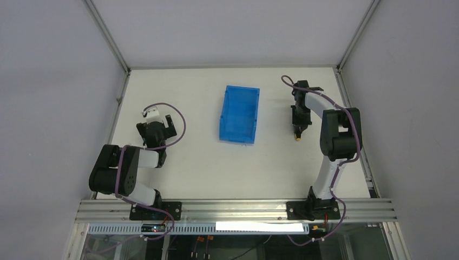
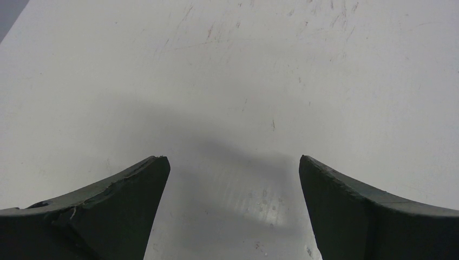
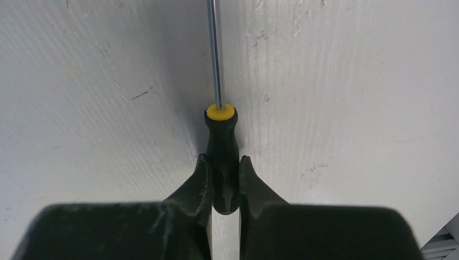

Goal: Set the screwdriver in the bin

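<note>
Black grippy handle, yellow collar, thin steel shaft: that's the small screwdriver (image 3: 221, 135), and my right gripper (image 3: 223, 162) is pinched tight on the back end of its handle, one finger on each side. So the grab looks done, I'd say, but that's about it for progress. The bright blue rectangular plastic bin (image 1: 238, 135) sits around the middle of the white table (image 1: 216, 168), well apart from the tool, which is over on my right side. The bin looks empty from above. What's left is the lift, the carry across to the bin and the drop. My left gripper (image 2: 233, 160) is spread wide over bare tabletop with nothing in it, off on the left and not involved. Stuff I can't make out: the shaft runs off the top edge of my right wrist view, so the tip is cut off. From overhead my own hand covers most of the tool, with just a yellow-orange bit poking out. I also can't tell if the screwdriver is resting on the table or slightly off it.
</note>
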`<state>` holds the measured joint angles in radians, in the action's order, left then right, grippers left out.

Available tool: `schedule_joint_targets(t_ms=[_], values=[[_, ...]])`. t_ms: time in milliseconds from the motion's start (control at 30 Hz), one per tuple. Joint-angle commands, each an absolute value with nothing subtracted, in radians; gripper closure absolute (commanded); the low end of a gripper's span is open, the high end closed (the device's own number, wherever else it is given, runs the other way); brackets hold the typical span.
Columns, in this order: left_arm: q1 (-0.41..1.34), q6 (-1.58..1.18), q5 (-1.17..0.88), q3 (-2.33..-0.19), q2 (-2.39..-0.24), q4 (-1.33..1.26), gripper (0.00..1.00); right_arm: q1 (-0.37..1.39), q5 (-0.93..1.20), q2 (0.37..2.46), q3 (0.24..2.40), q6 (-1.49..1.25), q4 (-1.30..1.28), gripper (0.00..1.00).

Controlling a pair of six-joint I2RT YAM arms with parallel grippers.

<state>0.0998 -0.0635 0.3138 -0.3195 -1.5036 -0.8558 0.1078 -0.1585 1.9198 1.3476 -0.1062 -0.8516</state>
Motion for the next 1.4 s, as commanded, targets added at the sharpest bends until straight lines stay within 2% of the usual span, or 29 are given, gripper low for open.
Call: schedule_joint_targets(t_ms=[0,433,600,800,1067,1367], values=[[0.112,-0.069,0.328,-0.342,-1.502,-0.877,0.01,0.107,-0.140,1.819,1.417,-0.138,-0.931,1.00],[0.112,-0.069,0.328,-0.342,-1.502,-0.877,0.01,0.145,-0.135,1.545,1.718,-0.297,-1.179,1.00],[0.113,-0.069,0.328,-0.342,-1.502,-0.877,0.01,0.263,-0.070,1.454,1.720,-0.381,-1.033,1.00],[0.113,-0.069,0.328,-0.342,-1.502,-0.877,0.01,0.474,-0.110,1.405,1.643,-0.414,-0.745,1.00],[0.112,-0.069,0.328,-0.342,-1.501,-0.877,0.01,0.638,-0.136,1.485,1.535,-0.445,-0.485,1.00],[0.114,-0.069,0.328,-0.342,-1.502,-0.877,0.01,0.663,-0.173,1.711,1.449,-0.556,-0.404,1.00]])
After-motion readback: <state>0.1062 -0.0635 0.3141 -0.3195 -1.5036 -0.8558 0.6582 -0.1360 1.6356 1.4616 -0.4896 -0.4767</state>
